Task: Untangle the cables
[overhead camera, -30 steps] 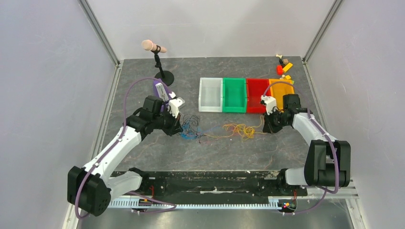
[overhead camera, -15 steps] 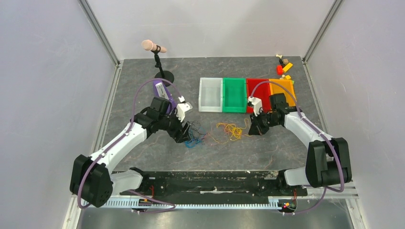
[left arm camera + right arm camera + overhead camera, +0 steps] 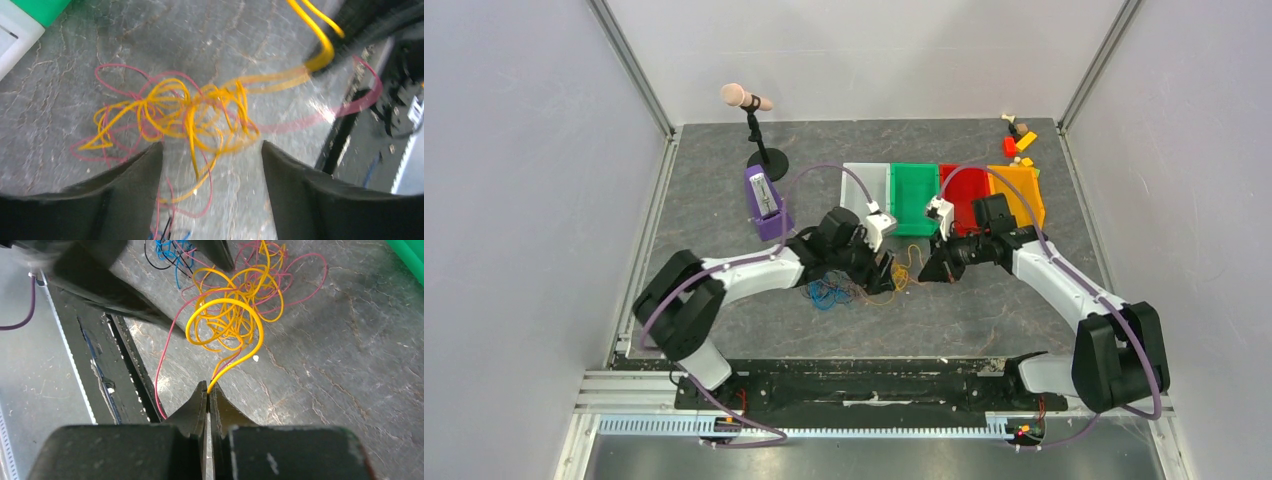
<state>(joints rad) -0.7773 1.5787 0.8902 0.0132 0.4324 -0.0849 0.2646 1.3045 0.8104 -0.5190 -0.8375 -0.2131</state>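
The cables lie mid-table in a loose tangle. Yellow loops point(image 3: 232, 315) mix with thin red loops point(image 3: 115, 80), and a blue and black clump point(image 3: 824, 294) sits to their left. My right gripper point(image 3: 209, 388) is shut on one end of the yellow cable, which rises from the tangle into its tips; a red strand point(image 3: 162, 365) runs beside it. My left gripper point(image 3: 212, 150) stands open just above the table. The yellow tangle point(image 3: 190, 112) lies right ahead of its fingertips, and a few strands trail between the fingers. In the top view the left gripper point(image 3: 887, 272) and the right gripper point(image 3: 923, 273) are close together.
A row of bins stands behind the cables: white point(image 3: 854, 172), green point(image 3: 914, 195), red point(image 3: 969, 188), orange point(image 3: 1022, 185). A purple box point(image 3: 765, 198) and a microphone on a stand point(image 3: 746, 98) are at the back left. Small toys point(image 3: 1018, 138) lie in the far right corner.
My left gripper opened, let go of the blue and black clump and swung right to the yellow tangle. My right gripper moved left, still holding the yellow cable, and the tangle bunched up.
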